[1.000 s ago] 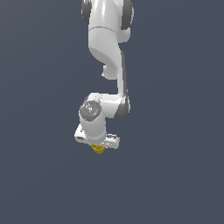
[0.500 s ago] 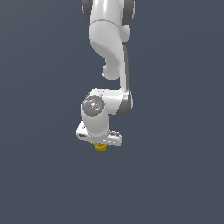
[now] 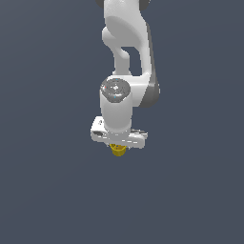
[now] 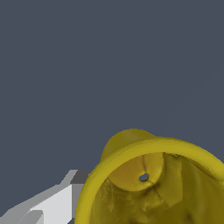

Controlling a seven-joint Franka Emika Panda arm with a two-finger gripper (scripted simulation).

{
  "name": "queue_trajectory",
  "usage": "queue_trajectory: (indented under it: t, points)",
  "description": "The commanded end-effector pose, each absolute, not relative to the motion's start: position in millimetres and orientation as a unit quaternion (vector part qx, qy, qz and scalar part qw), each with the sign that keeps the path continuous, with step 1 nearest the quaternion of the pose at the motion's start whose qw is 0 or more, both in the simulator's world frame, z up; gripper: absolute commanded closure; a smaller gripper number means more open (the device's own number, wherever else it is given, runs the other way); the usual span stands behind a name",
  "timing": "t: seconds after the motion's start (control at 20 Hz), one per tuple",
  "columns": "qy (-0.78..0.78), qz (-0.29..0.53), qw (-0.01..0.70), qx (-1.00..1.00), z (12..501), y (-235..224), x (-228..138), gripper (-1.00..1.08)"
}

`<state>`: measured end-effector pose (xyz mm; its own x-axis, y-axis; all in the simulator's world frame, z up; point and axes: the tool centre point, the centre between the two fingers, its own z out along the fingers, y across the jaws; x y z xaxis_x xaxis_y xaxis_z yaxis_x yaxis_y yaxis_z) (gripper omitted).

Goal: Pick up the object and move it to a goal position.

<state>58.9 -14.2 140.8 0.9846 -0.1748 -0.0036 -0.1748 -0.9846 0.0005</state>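
The small yellow cup (image 3: 117, 149) hangs just under my white gripper (image 3: 118, 144), which is shut on it; only part of the cup shows below the hand in the exterior view. In the wrist view the cup (image 4: 131, 148) is very close, and I look into its open mouth past the rimmed lip to its bottom. One white finger (image 4: 52, 203) lies against the outside of the rim. The other finger is out of view.
The arm's links (image 3: 126, 52) rise above the gripper to the top of the exterior view. All around is a plain dark grey-blue surface (image 3: 47, 190) with no other objects or edges in sight.
The gripper has moved toward the exterior view's right and a little upward, and the yellow cup has moved with it. The wrist has turned somewhat.
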Motion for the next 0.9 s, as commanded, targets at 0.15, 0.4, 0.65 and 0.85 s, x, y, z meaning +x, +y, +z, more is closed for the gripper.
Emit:
queue_trajectory:
  t: [0.15,0.4,0.65,0.85]
  points:
    - [-0.088,0.000,0.000,0.996,201.9,18.8,50.1,1.08]
    - [-0.088,0.000,0.001,0.996,255.9,48.4,42.5,1.08]
    - [-0.088,0.000,0.001,0.996,308.9,77.4,35.7,1.08]
    - [-0.088,0.000,0.001,0.996,349.2,99.8,31.3,1.08]
